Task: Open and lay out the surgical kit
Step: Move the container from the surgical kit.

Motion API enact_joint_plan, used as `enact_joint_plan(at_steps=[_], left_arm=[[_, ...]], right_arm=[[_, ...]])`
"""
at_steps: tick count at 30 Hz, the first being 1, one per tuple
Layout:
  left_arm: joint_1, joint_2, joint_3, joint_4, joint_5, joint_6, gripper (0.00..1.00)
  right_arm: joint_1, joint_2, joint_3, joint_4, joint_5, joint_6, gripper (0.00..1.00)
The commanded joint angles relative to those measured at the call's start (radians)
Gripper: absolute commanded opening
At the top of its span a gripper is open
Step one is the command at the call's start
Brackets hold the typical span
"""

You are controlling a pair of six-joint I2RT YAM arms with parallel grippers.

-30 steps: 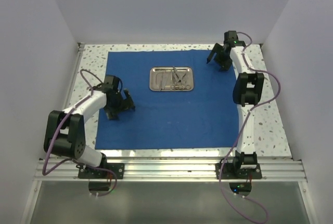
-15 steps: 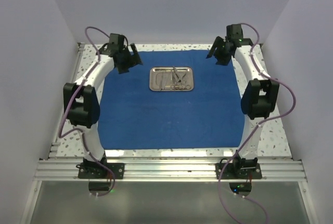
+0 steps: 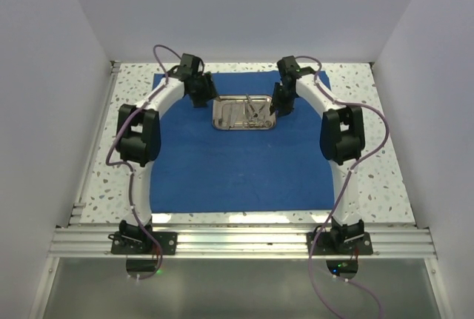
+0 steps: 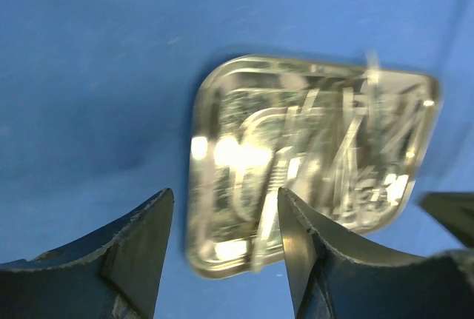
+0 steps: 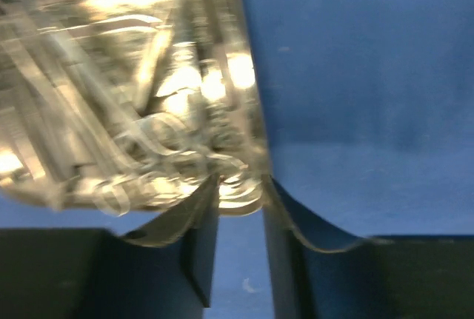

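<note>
The steel tray [image 3: 244, 128], silver instruments [image 3: 248, 114] inside, sits far-centre on the spread blue cloth [image 3: 237, 171]. The left gripper [image 4: 222, 200] hangs at its left end, jaws apart and empty. The right gripper [image 5: 241, 186] holds its jaws narrow at the tray's right rim, not yet pinching it.

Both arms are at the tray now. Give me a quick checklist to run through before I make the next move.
1. The cloth lies open and flat: ok.
2. The tray sits flat on it, with the instruments inside: ok.
3. The left gripper has its jaws apart at the tray's corner: ok.
4. The tray's rim lies between the fingertips of the right gripper: ok.
5. A firm right grip on the rim: not yet, the jaws are still part open.
6. The instruments are clear of both grippers' fingers: cannot tell.
</note>
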Motion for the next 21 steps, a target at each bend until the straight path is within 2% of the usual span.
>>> enact_joint_plan(at_steps=[1, 7, 11, 21], left_arm=[[-0.008, 0.015, 0.077, 0.008, 0.016, 0.028, 0.61], [-0.009, 0.038, 0.092, -0.004, 0.016, 0.042, 0.59], [-0.009, 0.047, 0.098, -0.018, 0.001, 0.057, 0.56], [-0.034, 0.063, 0.090, -0.048, -0.060, 0.099, 0.41]], right_arm=[[-0.023, 0.033, 0.086, -0.094, 0.109, -0.027, 0.36], [-0.025, 0.096, 0.149, -0.127, 0.146, -0.039, 0.42], [-0.022, 0.116, 0.155, -0.117, 0.131, -0.036, 0.41], [0.014, 0.169, 0.223, -0.143, 0.149, -0.038, 0.39]])
